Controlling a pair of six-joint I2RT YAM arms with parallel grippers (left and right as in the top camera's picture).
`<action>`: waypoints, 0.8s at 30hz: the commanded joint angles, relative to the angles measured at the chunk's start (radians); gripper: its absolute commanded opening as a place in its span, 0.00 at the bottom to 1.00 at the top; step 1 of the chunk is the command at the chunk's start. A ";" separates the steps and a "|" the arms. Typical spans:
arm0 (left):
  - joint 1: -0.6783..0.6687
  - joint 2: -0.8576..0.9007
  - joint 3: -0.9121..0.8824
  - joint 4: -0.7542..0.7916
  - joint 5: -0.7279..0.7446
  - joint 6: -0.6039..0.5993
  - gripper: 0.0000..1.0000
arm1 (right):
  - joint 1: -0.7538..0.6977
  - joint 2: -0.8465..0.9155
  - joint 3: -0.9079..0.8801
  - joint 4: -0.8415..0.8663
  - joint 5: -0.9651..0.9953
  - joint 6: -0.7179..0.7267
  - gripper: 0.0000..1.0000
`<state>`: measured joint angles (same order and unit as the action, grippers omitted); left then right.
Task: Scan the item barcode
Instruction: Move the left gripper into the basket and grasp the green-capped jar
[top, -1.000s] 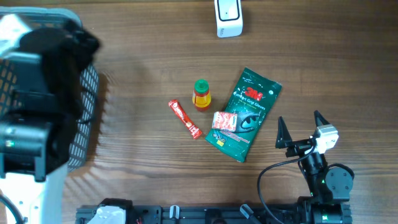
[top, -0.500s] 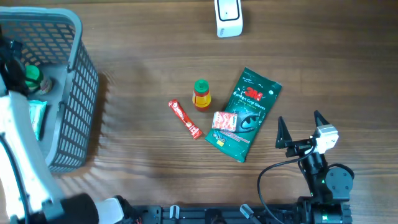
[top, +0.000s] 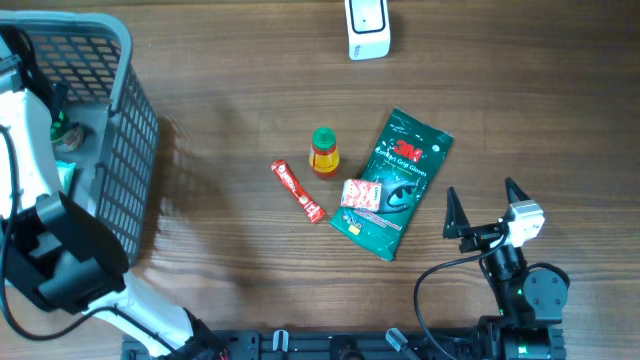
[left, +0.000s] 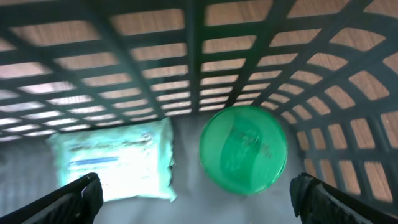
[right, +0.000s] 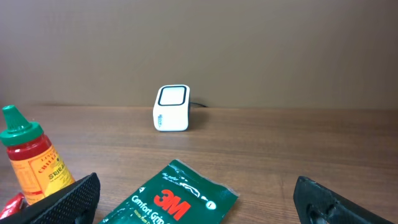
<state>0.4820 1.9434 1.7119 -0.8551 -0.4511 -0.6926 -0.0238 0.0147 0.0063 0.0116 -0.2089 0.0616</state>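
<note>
the grey mesh basket (top: 135, 150) holds two things: a round green-topped item (left: 244, 149) against the basket's curved wall, and a pale teal packet (left: 115, 158) lying flat just beside it on the basket floor. the left gripper (left: 196, 199) hangs inside the basket above both, fingers wide apart and holding nothing. outside the basket, on the wooden table (top: 230, 90), a red stick sachet (top: 297, 191) lies nearest the basket, then a red sauce bottle (top: 324, 152) with a green cap, then a green glove packet (top: 395, 182) with a small red-and-white packet (top: 362, 195) lying on it. the white scanner (top: 367, 28) stands well apart from the basket at the table's far edge. farthest from the basket, the right gripper (top: 481, 192) is spread open and empty.
</note>
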 joint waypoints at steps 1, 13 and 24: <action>0.005 0.044 0.006 0.040 0.006 0.013 1.00 | 0.004 -0.010 -0.001 0.003 0.006 -0.009 1.00; 0.005 0.140 0.006 0.137 0.017 0.012 1.00 | 0.004 -0.010 -0.001 0.003 0.006 -0.010 1.00; 0.004 0.209 0.006 0.187 0.043 0.012 1.00 | 0.004 -0.010 -0.001 0.003 0.006 -0.010 1.00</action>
<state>0.4820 2.1216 1.7123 -0.6743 -0.4171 -0.6922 -0.0238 0.0147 0.0063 0.0116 -0.2089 0.0616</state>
